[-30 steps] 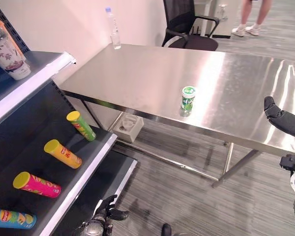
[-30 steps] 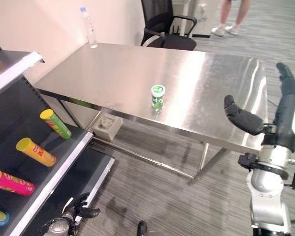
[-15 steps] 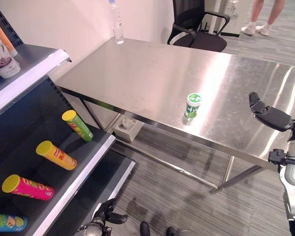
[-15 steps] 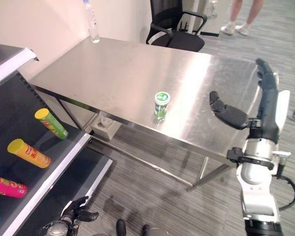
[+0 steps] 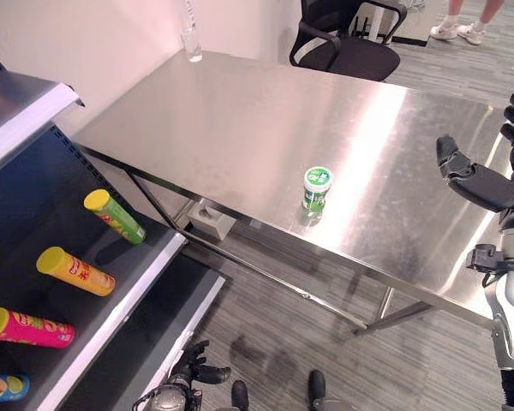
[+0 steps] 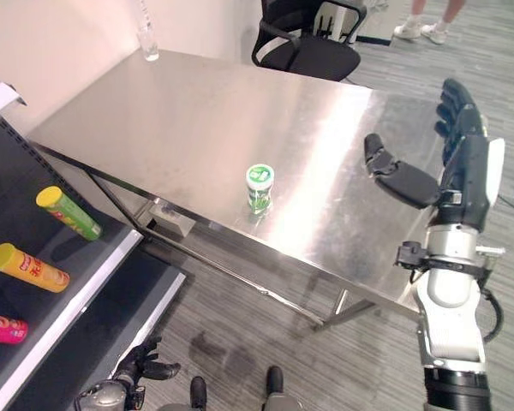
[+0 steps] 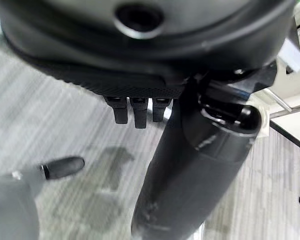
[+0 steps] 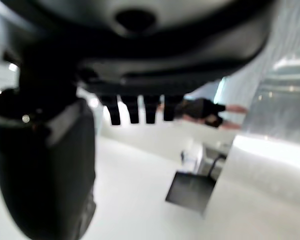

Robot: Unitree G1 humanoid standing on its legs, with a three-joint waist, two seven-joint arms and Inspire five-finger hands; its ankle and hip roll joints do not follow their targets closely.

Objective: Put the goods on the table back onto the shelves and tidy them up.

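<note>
Left eye view: green-lidded cup (image 5: 316, 188) upright on bench (image 5: 240, 120), near the front edge, long axis vertical. Right hand (image 5: 497, 171) raised over the bench's right end, well apart from the cup, thumb pointing toward it. Left hand (image 5: 188, 377) low near the floor by the shelf (image 5: 111, 321), far below bench level. Right hand judged the nearer for the pick. Four tubes standing on the shelf: green tube (image 5: 114, 216), orange tube (image 5: 74, 271), pink tube (image 5: 26, 328), blue tube (image 5: 4, 387).

Right eye view: right hand's fingers (image 6: 457, 107) straight, released, empty. Cup lies to the robot's left of that hand, bare steel between. Water bottle (image 6: 146, 38) at far corner; office chair (image 6: 313, 38) and a person's shoes (image 6: 420, 32) beyond.

Left wrist view: fingers loosely extended, grasping nothing; grey floor past them.

Right wrist view: fingers straight, nothing held.
</note>
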